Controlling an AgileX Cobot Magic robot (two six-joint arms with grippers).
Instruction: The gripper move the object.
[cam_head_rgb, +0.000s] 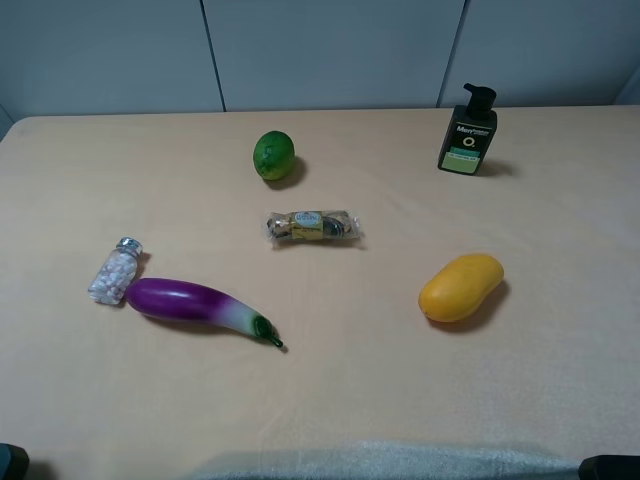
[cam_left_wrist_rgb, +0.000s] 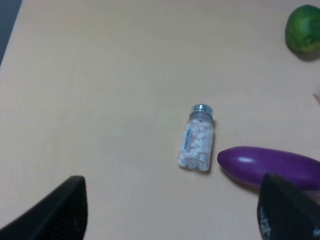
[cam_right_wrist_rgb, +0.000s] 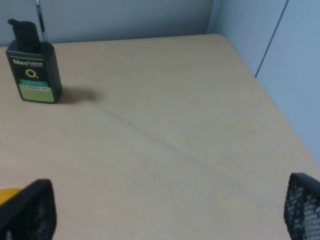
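Your bottle (cam_head_rgb: 116, 270) lies on its side near the table's (cam_head_rgb: 330, 380) left edge, its base just beside the eggplant's (cam_head_rgb: 195, 303) purple end (touching or not, I cannot tell). The left gripper (cam_left_wrist_rgb: 170, 212) hangs above and short of it, fingers spread wide and holding nothing. Come down straddling the bottle's body across its width, keeping the eggplant-side finger (cam_left_wrist_rgb: 290, 210) clear of the eggplant.

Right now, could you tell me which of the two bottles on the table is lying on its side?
The small clear bottle of white pellets lies flat beside the eggplant; the black pump bottle stands upright.
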